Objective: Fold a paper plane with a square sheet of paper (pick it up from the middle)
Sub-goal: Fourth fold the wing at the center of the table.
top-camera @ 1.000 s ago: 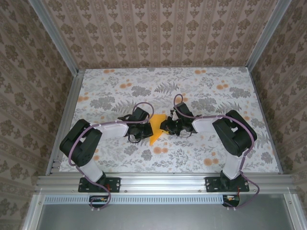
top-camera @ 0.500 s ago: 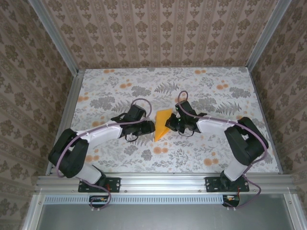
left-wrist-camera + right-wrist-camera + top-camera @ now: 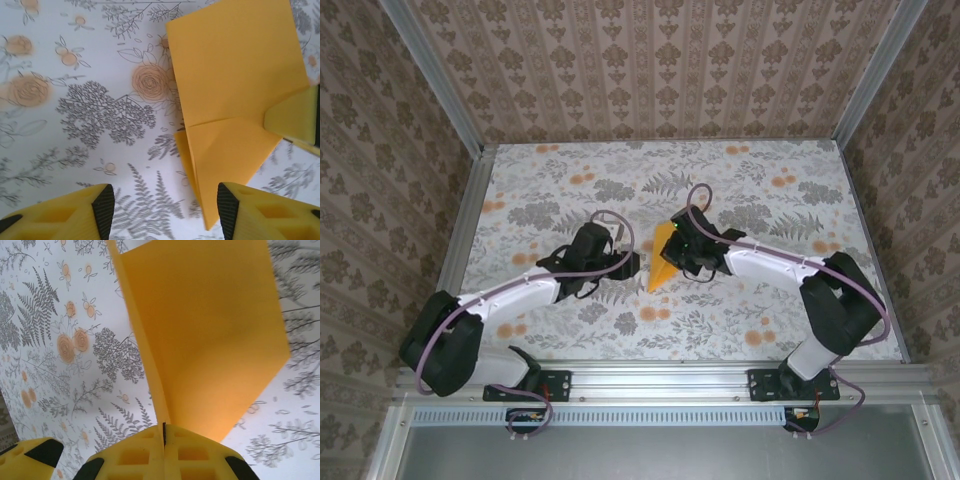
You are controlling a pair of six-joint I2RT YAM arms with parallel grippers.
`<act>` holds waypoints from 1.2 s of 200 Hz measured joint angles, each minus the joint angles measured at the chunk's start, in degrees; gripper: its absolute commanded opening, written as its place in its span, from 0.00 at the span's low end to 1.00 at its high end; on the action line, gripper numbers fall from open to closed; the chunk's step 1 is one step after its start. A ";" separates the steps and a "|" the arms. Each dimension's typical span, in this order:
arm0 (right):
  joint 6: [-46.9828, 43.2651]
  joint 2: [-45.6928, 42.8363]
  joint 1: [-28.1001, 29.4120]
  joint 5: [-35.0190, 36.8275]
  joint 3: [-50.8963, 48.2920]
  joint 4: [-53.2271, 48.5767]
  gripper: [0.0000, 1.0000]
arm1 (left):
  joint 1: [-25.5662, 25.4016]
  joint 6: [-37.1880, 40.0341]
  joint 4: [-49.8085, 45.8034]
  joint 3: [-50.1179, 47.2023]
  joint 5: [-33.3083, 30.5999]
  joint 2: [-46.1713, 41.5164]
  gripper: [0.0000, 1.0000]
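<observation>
Floral-print table (image 3: pixel 560 190), boxed in by patterned walls (image 3: pixel 650 70). Right gripper (image 3: pixel 164 436) is clamped fully closed on one edge of the sheet of paper (image 3: pixel 210 330), which is folded to a pointed shape with a crease across it. Left gripper (image 3: pixel 165 210) is seen with jaws apart, nothing gripped, just left of the paper's point. Paper is held mid-table between the two grippers, point towards the near edge. The point possibly touches the table, which is unclear from above.
</observation>
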 measured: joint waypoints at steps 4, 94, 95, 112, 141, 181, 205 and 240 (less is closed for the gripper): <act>0.44 0.70 0.28 0.28 0.90 -0.48 0.00 | 0.04 0.85 0.70 -0.61 -0.35 -0.22 0.64; 7.34 13.29 2.73 2.64 16.50 -7.52 0.00 | 4.09 9.53 6.75 -7.54 -4.17 -3.41 0.74; 7.37 13.35 2.73 2.67 16.65 -7.56 0.00 | 4.15 9.57 6.84 -7.58 -4.15 -3.45 0.74; 7.39 13.62 2.75 3.87 17.90 -9.31 0.00 | 4.72 9.75 7.56 -8.17 -3.52 -4.28 0.75; 7.34 11.54 3.43 9.75 18.53 -14.05 0.00 | 4.74 9.90 9.03 -8.41 -1.38 -4.52 0.78; 7.43 1.55 4.76 18.49 17.70 -19.10 0.00 | 4.74 10.21 10.25 -8.41 0.90 -4.37 0.80; 8.04 -2.36 4.85 20.79 16.26 -19.52 0.00 | 4.74 10.51 10.43 -8.41 1.88 -3.85 0.81; 9.11 -1.29 4.85 21.20 13.57 -19.34 0.00 | 4.74 11.21 10.80 -8.41 2.97 -3.63 0.83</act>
